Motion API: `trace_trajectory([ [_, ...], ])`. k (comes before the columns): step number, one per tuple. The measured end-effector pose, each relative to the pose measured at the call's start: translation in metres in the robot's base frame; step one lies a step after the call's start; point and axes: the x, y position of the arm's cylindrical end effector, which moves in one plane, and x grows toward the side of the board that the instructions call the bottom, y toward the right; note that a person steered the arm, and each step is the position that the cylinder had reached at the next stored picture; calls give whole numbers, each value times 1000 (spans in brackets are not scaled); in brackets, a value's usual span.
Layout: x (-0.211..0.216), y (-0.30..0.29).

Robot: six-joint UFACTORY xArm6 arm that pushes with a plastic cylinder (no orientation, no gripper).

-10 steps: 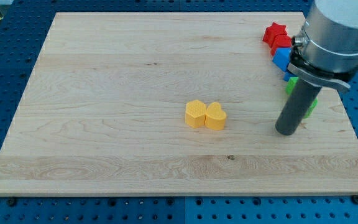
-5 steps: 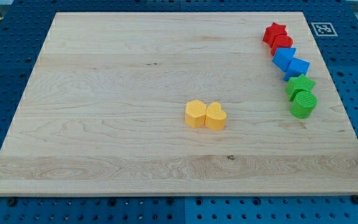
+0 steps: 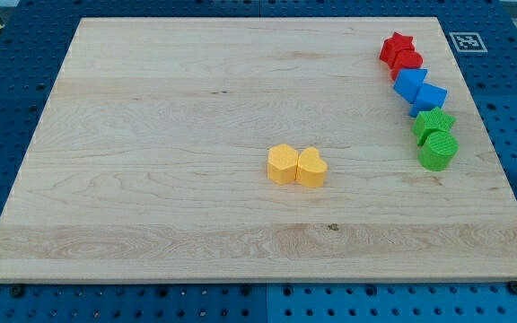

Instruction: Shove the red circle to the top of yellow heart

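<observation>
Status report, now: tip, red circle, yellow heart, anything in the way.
My tip not clearly in view; only a dark sliver at the view's right edge. Red circle at top right, touching red star. Yellow heart mid-board, yellow hexagon against it. Board between them bare.

Pale wood-grain board (image 3: 151, 135) on a blue pegboard (image 3: 7, 99). Two yellow blocks (image 3: 296, 166) mid-board — red (image 3: 400, 52), blue (image 3: 420, 88) and green (image 3: 435, 139) pairs stacked down the view's right.

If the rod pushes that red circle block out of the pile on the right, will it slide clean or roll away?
The red circle looks squat and flat-bottomed, so it probably slides rather than rolls. It touches the red star and a blue block, so those may drag along. My tip is not clearly in view.
</observation>
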Motion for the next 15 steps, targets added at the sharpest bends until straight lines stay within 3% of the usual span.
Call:
trace_trajectory([
  [2, -50, 0],
  [5, -82, -8],
  [8, -163, -109],
  [14, -169, -188],
  [15, -186, -215],
])
